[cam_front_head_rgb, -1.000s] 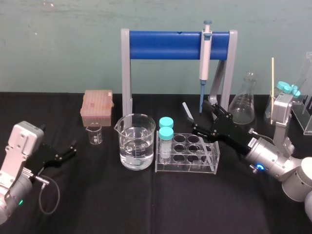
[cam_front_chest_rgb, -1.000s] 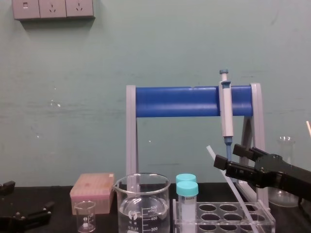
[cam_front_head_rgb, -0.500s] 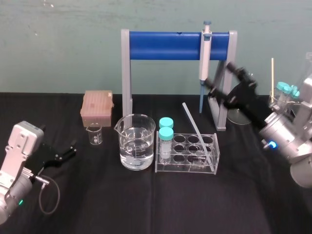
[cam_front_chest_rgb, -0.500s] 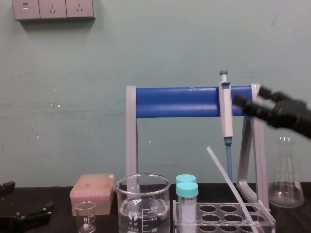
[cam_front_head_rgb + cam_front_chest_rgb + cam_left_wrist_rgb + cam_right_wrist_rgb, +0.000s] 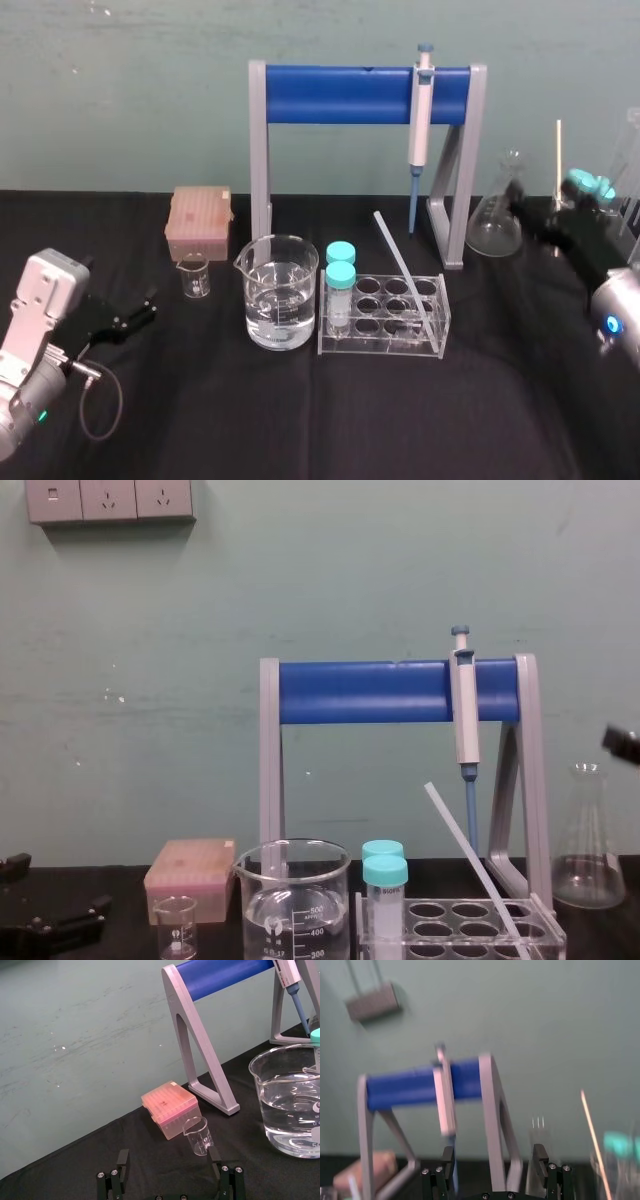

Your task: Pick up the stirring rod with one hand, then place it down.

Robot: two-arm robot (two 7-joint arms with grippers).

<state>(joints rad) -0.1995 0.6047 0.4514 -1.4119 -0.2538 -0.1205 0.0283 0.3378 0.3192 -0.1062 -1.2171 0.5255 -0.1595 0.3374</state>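
The stirring rod (image 5: 402,270) is a thin translucent stick leaning in the clear tube rack (image 5: 383,346), its top tilted back and to the left; from the chest view the rod (image 5: 470,855) slants up out of the rack with nothing touching it. My right gripper (image 5: 528,208) hangs well to the right of the rod, beside the conical flask (image 5: 497,220). Its fingers (image 5: 448,1159) stand open with nothing between them. My left gripper (image 5: 135,314) rests at the far left, low over the table, also open (image 5: 169,1161).
A blue-barred stand (image 5: 350,92) holding a pipette (image 5: 419,110) rises behind the rack. A water beaker (image 5: 281,290) and two capped tubes (image 5: 341,270) sit left of the rod. A pink tip box (image 5: 201,220), a small beaker (image 5: 195,275) and a tan stick (image 5: 558,160) are nearby.
My right gripper has left the rod, rising past the stand and then swinging right toward the flask. The rod stays leaning in the rack. The left arm has not moved.
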